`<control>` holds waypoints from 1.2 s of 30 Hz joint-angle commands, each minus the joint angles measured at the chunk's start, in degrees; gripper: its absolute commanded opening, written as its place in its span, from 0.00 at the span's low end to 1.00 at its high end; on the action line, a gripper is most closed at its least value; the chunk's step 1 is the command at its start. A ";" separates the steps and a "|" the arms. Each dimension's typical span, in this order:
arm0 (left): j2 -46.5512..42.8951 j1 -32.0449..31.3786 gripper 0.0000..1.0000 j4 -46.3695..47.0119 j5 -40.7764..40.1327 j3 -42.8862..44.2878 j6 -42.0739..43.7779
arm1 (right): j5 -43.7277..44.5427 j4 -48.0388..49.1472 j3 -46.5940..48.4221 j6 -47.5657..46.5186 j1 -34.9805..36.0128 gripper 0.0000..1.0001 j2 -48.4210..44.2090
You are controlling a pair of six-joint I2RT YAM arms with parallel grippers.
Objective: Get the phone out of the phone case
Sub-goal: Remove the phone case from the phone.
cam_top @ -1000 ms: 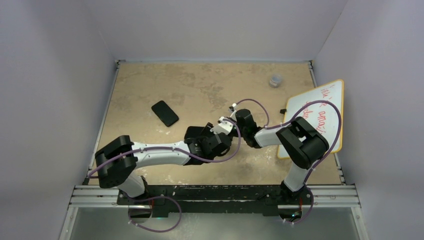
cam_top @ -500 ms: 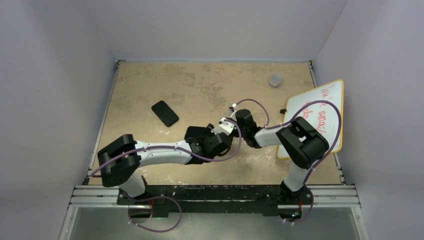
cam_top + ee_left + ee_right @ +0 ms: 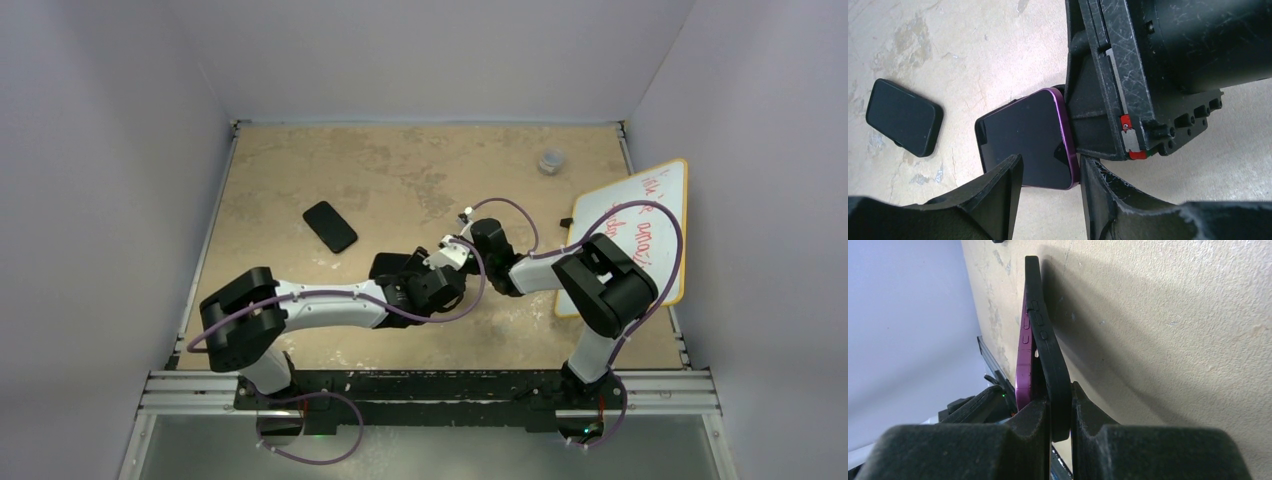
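Your right gripper [image 3: 1060, 426] is clamped on the edge of the black phone case [image 3: 1049, 342], with the purple phone [image 3: 1023, 135] partly split from it; your left gripper [image 3: 1050, 165] sits with fingers apart at the phone's corner, mid table [image 3: 300, 160]

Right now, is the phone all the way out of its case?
No, the phone meets the case at its far end; only the near end stands apart.

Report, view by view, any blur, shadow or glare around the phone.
Right wrist: the right gripper is soft up close, case and phone edge sharp, with a broad shadow on the table beside the case. Left wrist: sharp, phone screen dark with a faint sheen. Top external: even light, but the phone is hard to make out.
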 commanded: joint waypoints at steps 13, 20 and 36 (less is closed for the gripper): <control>8.79 -2.08 0.47 -2.71 -10.17 4.62 -0.95 | -4.15 3.63 2.02 1.57 0.27 0.00 -0.62; 9.47 -2.10 0.41 -2.31 -12.74 5.04 -1.00 | -4.44 4.31 1.58 1.77 0.29 0.00 -0.47; 13.31 -2.10 0.33 2.36 -19.46 6.65 1.29 | -6.75 5.74 1.29 1.72 0.70 0.00 -0.93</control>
